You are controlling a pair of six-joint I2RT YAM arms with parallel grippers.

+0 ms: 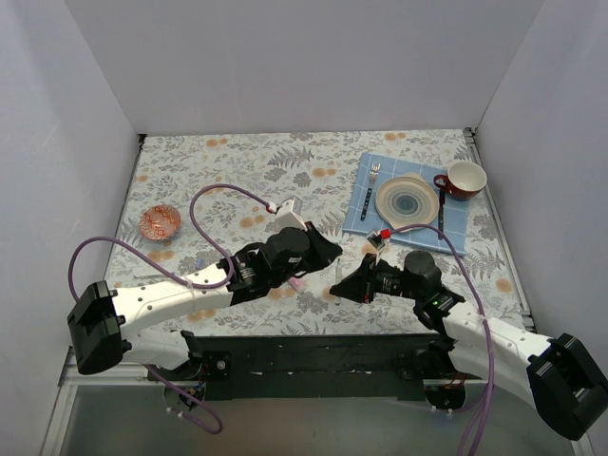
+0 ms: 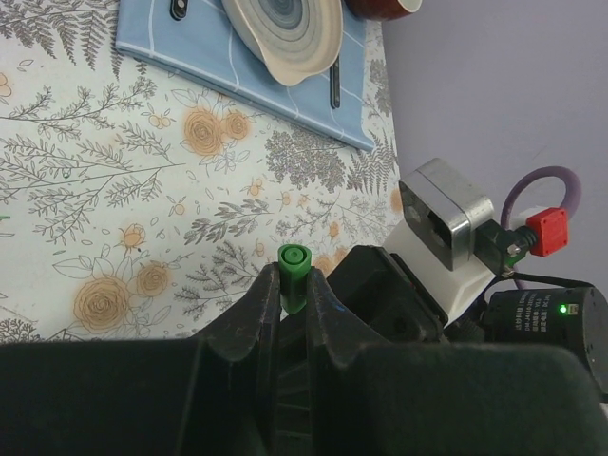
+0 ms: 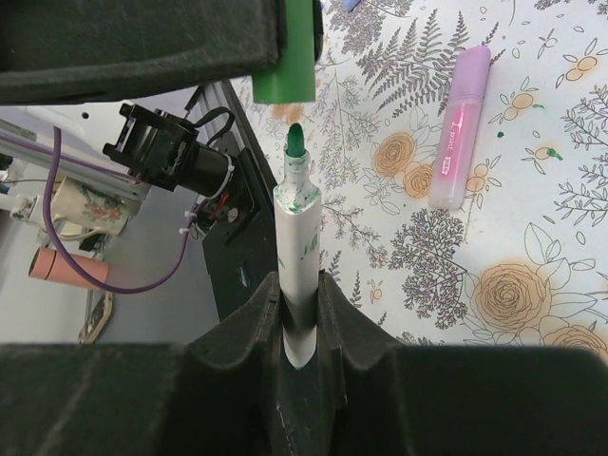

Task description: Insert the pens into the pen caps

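My left gripper (image 2: 293, 283) is shut on a short green pen cap (image 2: 293, 271), which sticks out past the fingertips. In the right wrist view that same green cap (image 3: 285, 59) hangs at the top with its open end facing down. My right gripper (image 3: 302, 306) is shut on a whitish pen (image 3: 296, 237). The pen's green tip (image 3: 295, 142) points at the cap with a small gap between them. From above, the two grippers (image 1: 332, 255) (image 1: 344, 287) meet over the table's near middle. A pink-lilac pen (image 3: 458, 128) lies flat on the tablecloth beside them.
At the back right lies a blue cloth (image 1: 366, 207) with a plate (image 1: 407, 200), a fork (image 1: 372, 178) and a dark spoon (image 1: 441, 204). A red cup (image 1: 465, 178) stands beside it. A small patterned bowl (image 1: 161, 222) sits at the left. White walls enclose the table.
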